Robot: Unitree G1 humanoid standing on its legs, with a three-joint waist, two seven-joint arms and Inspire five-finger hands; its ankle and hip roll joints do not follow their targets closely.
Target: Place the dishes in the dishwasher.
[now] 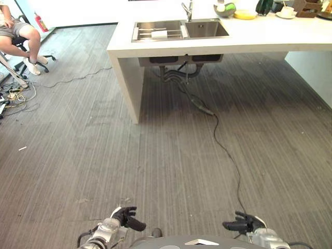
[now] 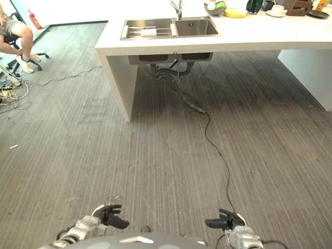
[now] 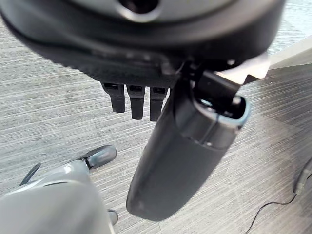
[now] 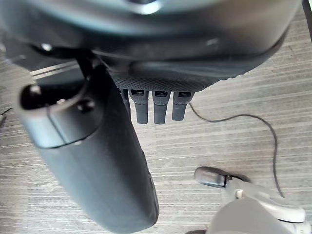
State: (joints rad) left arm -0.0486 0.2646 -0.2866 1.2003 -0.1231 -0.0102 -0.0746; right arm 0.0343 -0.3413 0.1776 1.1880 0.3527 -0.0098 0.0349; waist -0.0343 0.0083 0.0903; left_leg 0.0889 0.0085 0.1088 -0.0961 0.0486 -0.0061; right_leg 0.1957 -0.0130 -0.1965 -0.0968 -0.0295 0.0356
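Note:
Far ahead, a white counter (image 1: 259, 39) carries the dishes: a greenish bowl (image 1: 225, 9), a yellow plate (image 1: 245, 14) and a white cup on a saucer (image 1: 287, 12). A white dish (image 1: 159, 34) lies on the rack in the left basin of the steel sink (image 1: 206, 29). My left hand (image 1: 124, 217) and right hand (image 1: 241, 224) hang low over the floor, several steps short of the counter. Both are open, with relaxed fingers (image 3: 134, 100) and thumb (image 4: 97, 165) holding nothing.
A black cable (image 1: 228, 155) runs across the grey floor from under the sink toward me. A person (image 1: 18, 36) sits on a chair at the far left, with loose wires (image 1: 13, 96) near the feet. The counter's side panel (image 1: 127, 83) stands ahead left.

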